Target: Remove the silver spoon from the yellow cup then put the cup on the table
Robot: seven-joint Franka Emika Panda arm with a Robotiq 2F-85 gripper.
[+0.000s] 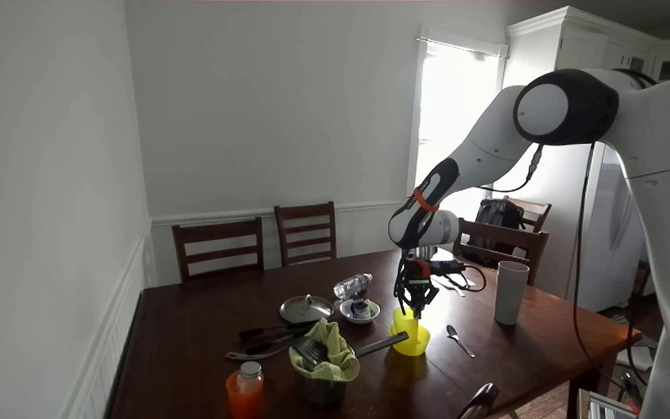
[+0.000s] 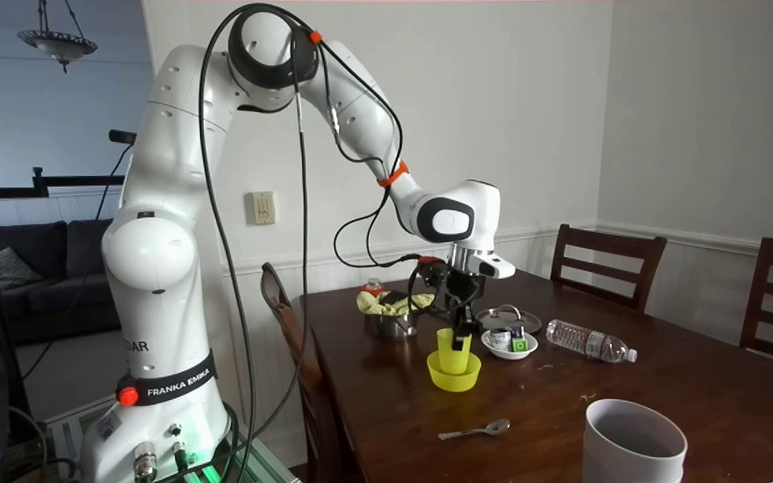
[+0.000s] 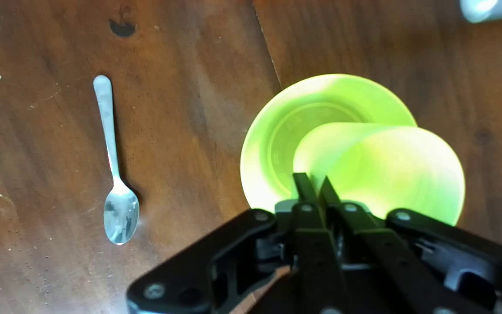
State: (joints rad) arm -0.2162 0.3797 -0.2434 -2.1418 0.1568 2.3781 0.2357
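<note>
The silver spoon (image 3: 121, 211) lies on the dark brown table (image 3: 181, 131), beside and apart from the yellow cup; it shows in both exterior views (image 1: 460, 340) (image 2: 474, 430). My gripper (image 3: 314, 179) is shut on the rim wall of the yellow cup (image 3: 386, 170), one finger inside and one outside. The cup looks empty. It stands or hangs, slightly tilted in the wrist view, within a wider yellow bowl (image 3: 268, 126) on the table. In both exterior views the cup (image 1: 406, 326) (image 2: 452, 352) is inside the bowl; I cannot tell whether it touches the bottom.
A pot (image 1: 324, 389) with a green cloth has its handle (image 1: 382, 344) pointing at the yellow bowl. A white bowl with packets (image 2: 508, 345), a water bottle (image 2: 588, 341) and a lid (image 1: 306, 310) lie behind. A grey tumbler (image 1: 510, 294) stands beyond the spoon.
</note>
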